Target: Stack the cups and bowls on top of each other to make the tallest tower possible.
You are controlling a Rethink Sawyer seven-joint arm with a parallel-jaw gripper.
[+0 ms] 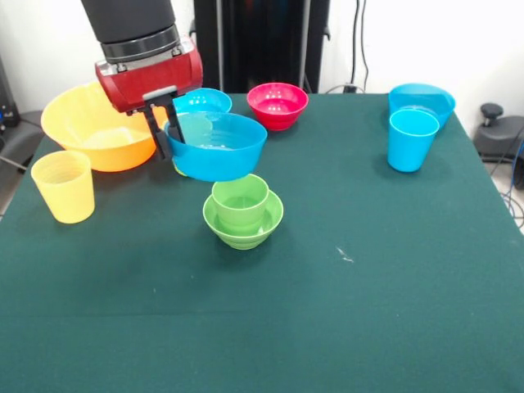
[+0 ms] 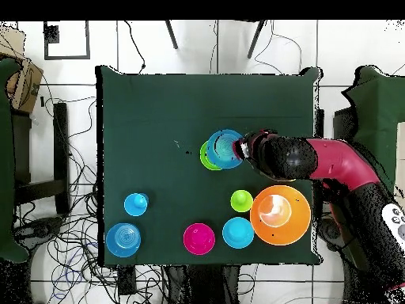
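Observation:
My gripper (image 1: 166,137) is shut on the left rim of a blue bowl (image 1: 219,147) and holds it in the air, just above and behind the tower (image 1: 243,214). The tower is a small green bowl (image 1: 262,225) with a green cup (image 1: 240,201) standing in it. In the overhead view the gripper (image 2: 244,148) holds the blue bowl (image 2: 226,148) so that it covers most of the green bowl (image 2: 206,157). A pale yellow cup (image 1: 64,186) stands front left. A sky blue cup (image 1: 412,139) stands at the right. A yellow-green cup (image 2: 242,200) is mostly hidden behind the held bowl in the front view.
A large yellow-orange bowl (image 1: 94,127) sits far left, but on the right in the overhead view (image 2: 280,214). A small blue bowl (image 1: 202,101) and a red bowl (image 1: 277,105) sit at the far edge. Another blue bowl (image 1: 422,100) stands behind the sky blue cup.

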